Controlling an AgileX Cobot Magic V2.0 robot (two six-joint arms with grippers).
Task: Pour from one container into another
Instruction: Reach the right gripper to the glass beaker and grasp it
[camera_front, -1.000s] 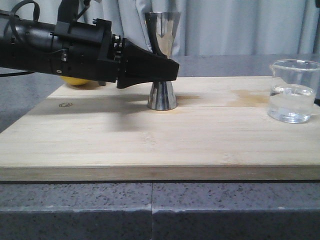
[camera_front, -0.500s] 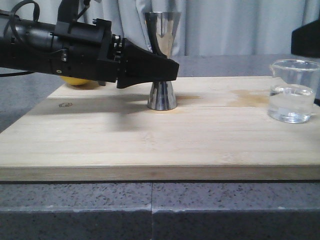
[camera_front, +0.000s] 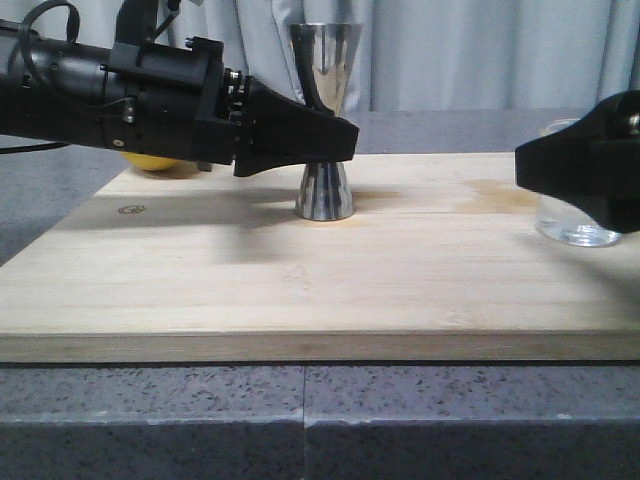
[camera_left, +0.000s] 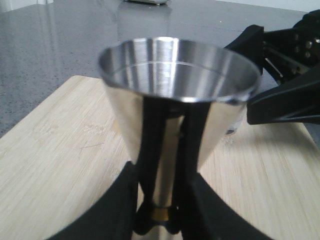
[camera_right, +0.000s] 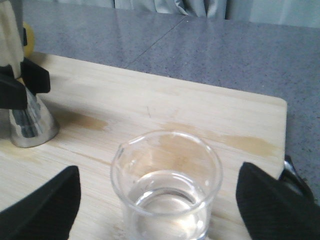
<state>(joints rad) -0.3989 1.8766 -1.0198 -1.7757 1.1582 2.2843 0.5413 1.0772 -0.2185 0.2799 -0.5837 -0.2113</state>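
Note:
The steel jigger stands upright on the wooden board, back centre. My left gripper reaches in from the left and is shut on its narrow waist; in the left wrist view the black fingers press either side of the gold band under the jigger's cup. The glass beaker, holding a little clear liquid, stands at the board's right end. My right gripper is open, one finger on each side of it, not touching. From the front this gripper hides most of the beaker.
A yellow round object lies behind the left arm at the board's back left. A darker damp stain marks the board left of the beaker. Grey speckled counter surrounds the board; a curtain hangs behind.
My right gripper has come in from the right and now straddles the beaker, covering it in the front view. The left gripper and jigger have not moved.

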